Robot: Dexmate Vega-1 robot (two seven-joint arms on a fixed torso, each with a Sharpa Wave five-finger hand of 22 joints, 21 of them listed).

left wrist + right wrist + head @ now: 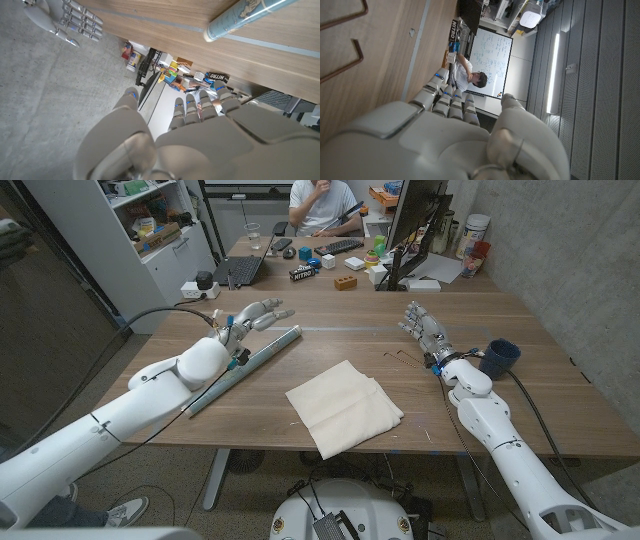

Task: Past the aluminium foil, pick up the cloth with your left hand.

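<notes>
A cream folded cloth (345, 407) lies on the wooden table near its front edge, in the middle. The aluminium foil roll (246, 368) lies slantwise left of the cloth; its end (245, 15) shows in the left wrist view. My left hand (250, 318) hovers over the far end of the roll with its fingers stretched out and apart, holding nothing (200, 130). My right hand (424, 326) stands at the right side of the table, fingers extended, empty (450, 125). It also appears in the left wrist view (65, 20).
A dark blue cup (499, 357) stands by my right wrist. Two thin bent wires lie between the cloth and my right hand. Behind the table, a desk holds a laptop (243, 268), a monitor (415, 225) and small items; a person (322, 202) sits there.
</notes>
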